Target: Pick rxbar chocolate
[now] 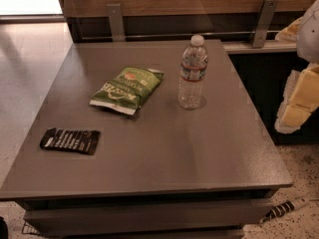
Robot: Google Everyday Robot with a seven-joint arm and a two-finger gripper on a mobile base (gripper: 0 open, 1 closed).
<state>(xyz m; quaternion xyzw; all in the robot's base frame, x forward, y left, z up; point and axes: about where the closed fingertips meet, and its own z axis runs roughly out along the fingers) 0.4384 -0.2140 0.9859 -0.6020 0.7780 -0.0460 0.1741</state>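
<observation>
On table [174, 148], front-L: rxbar chocolate [70, 141]; gripper [298, 103] off R edge.

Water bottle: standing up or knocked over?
Upright: the water bottle stands on its base, cap on top. The end effector hangs at the picture's right edge, beyond the table.
</observation>
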